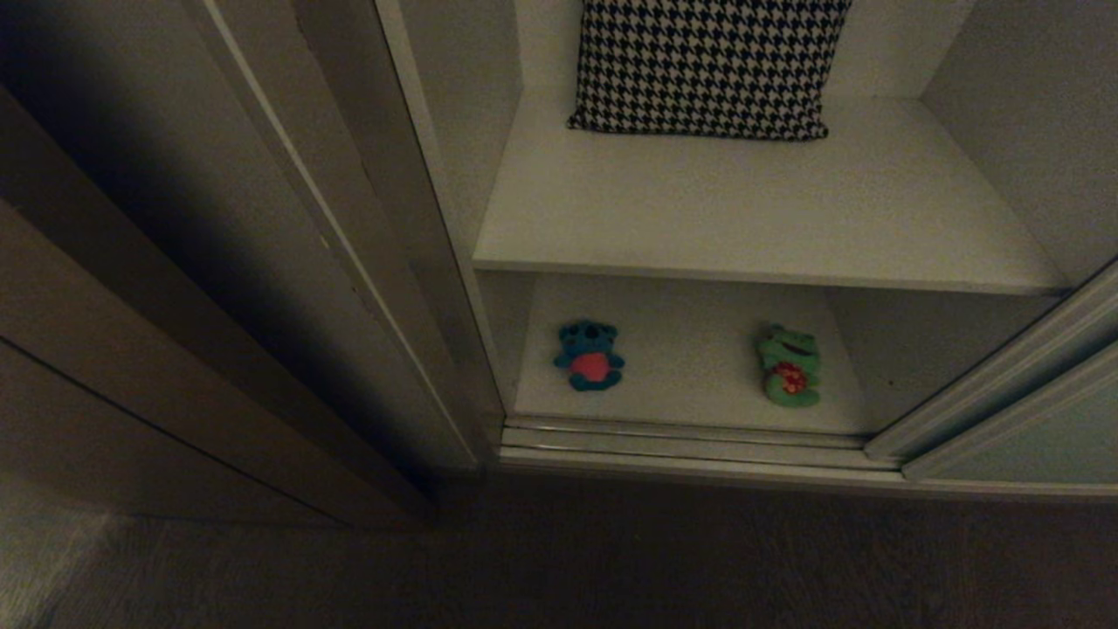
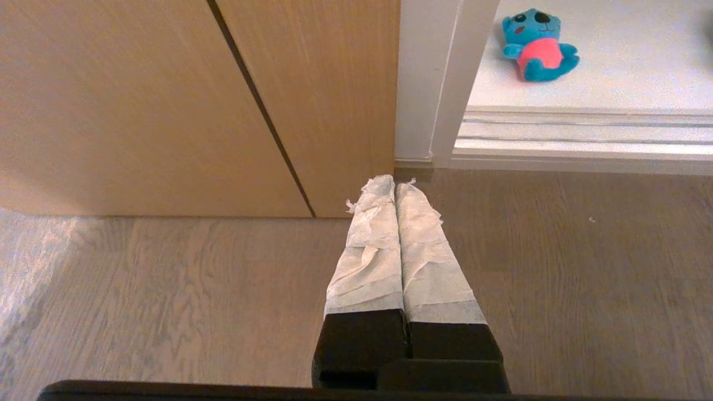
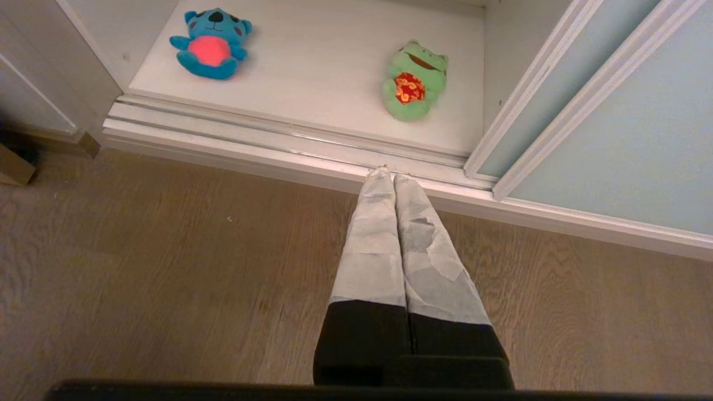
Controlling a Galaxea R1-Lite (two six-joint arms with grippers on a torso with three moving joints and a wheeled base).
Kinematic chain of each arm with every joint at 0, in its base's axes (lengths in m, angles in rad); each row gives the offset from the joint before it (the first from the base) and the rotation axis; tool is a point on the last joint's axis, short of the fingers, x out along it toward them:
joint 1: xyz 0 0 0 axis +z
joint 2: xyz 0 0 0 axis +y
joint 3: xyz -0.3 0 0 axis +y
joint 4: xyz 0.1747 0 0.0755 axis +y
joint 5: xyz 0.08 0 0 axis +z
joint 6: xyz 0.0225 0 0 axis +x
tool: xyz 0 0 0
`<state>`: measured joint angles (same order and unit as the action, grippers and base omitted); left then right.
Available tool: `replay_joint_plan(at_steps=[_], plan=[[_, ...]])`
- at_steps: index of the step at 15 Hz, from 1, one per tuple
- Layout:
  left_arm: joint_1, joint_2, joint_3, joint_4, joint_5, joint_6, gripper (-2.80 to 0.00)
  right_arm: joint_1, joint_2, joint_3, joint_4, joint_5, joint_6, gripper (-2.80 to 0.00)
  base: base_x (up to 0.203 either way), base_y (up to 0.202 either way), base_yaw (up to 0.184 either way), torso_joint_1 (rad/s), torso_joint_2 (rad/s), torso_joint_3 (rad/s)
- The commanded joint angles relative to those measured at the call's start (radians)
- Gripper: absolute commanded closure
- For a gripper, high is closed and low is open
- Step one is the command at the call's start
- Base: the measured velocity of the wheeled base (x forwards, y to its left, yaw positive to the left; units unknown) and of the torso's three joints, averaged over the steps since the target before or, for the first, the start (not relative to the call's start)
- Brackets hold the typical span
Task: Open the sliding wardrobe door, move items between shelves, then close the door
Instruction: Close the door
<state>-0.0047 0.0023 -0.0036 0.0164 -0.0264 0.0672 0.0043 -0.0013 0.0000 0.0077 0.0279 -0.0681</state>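
**Down on the bottom board: two plushies, plenty of ways to fumble**

Down on the lower white wardrobe shelf (image 1: 690, 349) you had both items: the small blue plush toy with the red belly (image 1: 589, 355) towards the left, and the green smiling frog plush with the red spotted patch (image 1: 790, 365) well apart on the right. Both lay on their backs, long axis front to back, heads towards the rear wall, feet towards the door track.

The pale grey-green sliding wardrobe door (image 3: 629, 128) was pushed off right, so the bay stood open.

Your left gripper (image 2: 394, 184) and right gripper (image 3: 387, 175) both hung over the wood floor, taped fingers pressed together, holding nothing.

My worry: soft toys squash and slip, so a shallow pinch could drop one. The upper white shelf (image 1: 742, 227) overhangs too, and you might clip its edge reaching in.
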Motion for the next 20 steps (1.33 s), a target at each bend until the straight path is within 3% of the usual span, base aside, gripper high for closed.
replay_joint_plan(at_steps=[1,14,20], plan=[[0.0,0.0,0.002,-0.006,0.0,-0.003,0.0,0.0,-0.002,0.002,0.0,0.001,-0.001,0.0,0.0,0.0,0.0,0.0,0.0,0.0],[0.0,0.001,0.004,-0.01,0.023,-0.033,0.0,0.0,-0.002,0.002,0.0,0.001,-0.001,0.0,0.0,-0.003,0.001,0.002,0.0,0.022],[0.0,0.001,0.004,-0.012,0.023,-0.035,0.0,0.0,-0.002,0.002,0.0,0.0,-0.001,0.0,0.001,-0.175,0.005,0.004,0.0,0.001]])
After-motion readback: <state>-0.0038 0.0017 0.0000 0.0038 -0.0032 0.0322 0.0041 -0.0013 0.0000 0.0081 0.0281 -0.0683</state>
